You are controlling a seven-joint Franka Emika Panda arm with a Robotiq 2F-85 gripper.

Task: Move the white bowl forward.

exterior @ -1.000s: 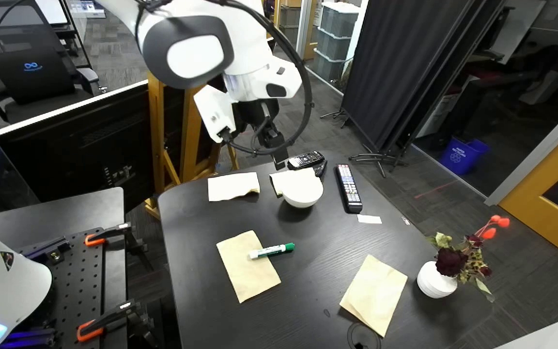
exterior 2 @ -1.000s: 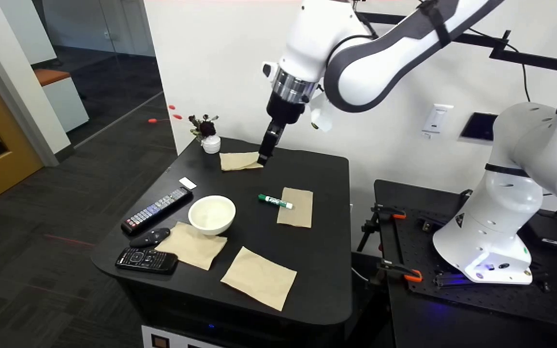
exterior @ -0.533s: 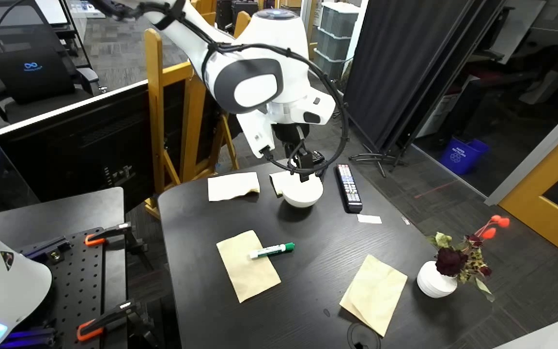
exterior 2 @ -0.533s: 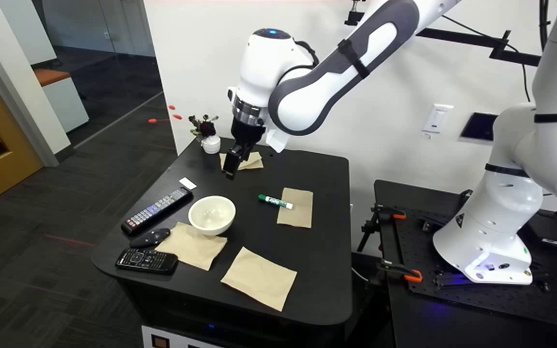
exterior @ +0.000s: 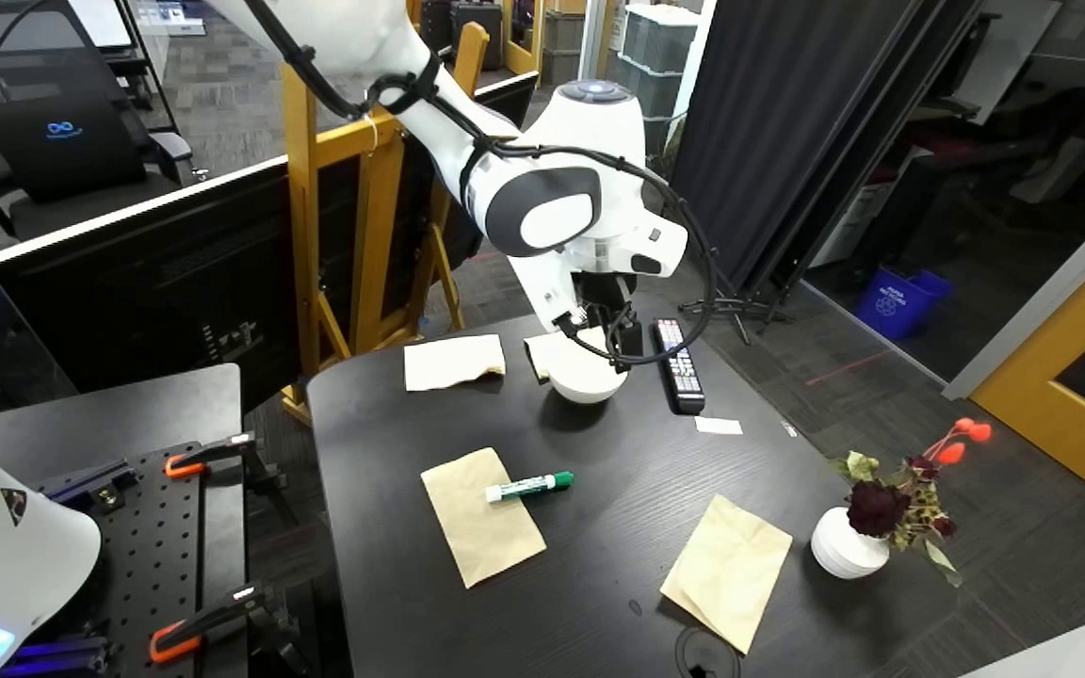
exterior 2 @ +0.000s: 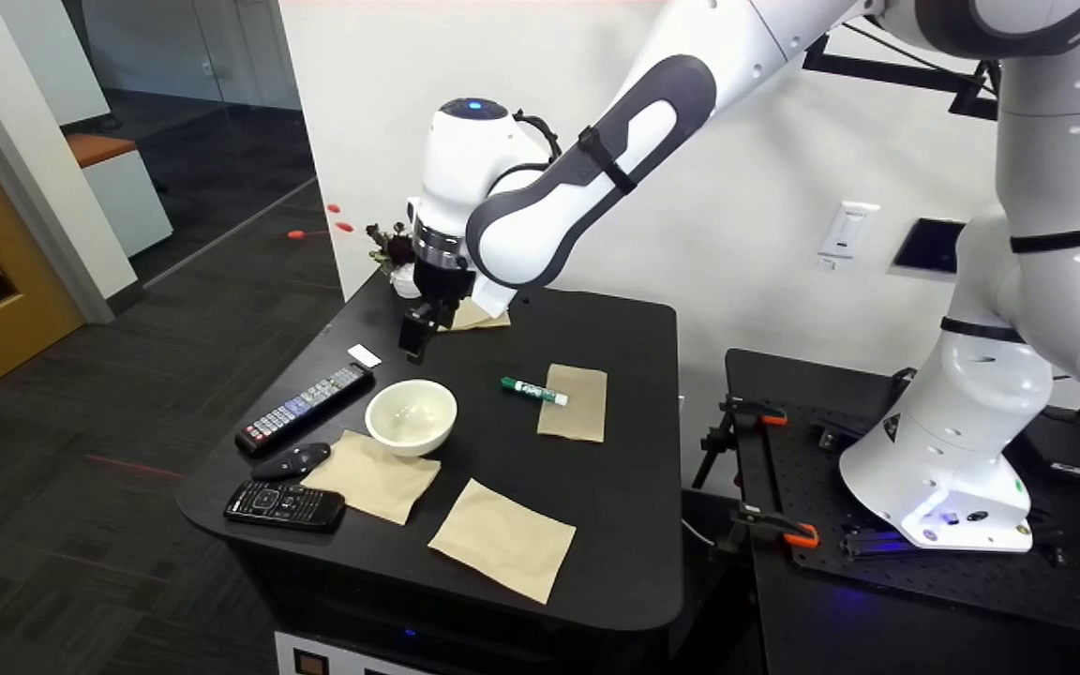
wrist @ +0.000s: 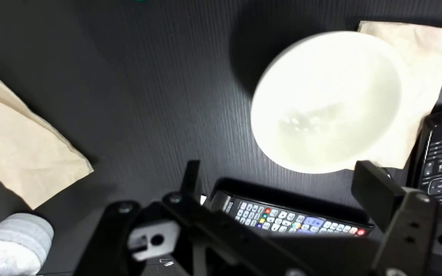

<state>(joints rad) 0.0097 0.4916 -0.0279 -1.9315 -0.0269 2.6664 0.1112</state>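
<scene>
The white bowl (exterior: 580,384) sits upright on the dark table (exterior 2: 634,525). It shows in both exterior views, standing partly at the edge of a brown paper sheet (exterior 2: 371,476). In an exterior view the bowl (exterior 2: 411,418) is empty. My gripper (exterior 2: 416,345) hangs above the table on the vase side of the bowl, apart from it. In the wrist view the bowl (wrist: 326,103) lies beyond the fingertips. The gripper (wrist: 277,168) is open there, its fingers wide apart with nothing between them. In an exterior view the gripper (exterior: 629,356) partly covers the bowl's edge.
A long remote (exterior 2: 306,409) lies close beside the bowl, below my fingers in the wrist view (wrist: 282,219). Two smaller remotes (exterior 2: 283,506) lie near the rounded table edge. A green marker (exterior 2: 534,390) rests on another paper sheet. A white flower vase (exterior: 850,544) stands at the far corner.
My gripper has moved down and across the table, towards the bowl and the long remote. The bowl and the other objects have not moved.
</scene>
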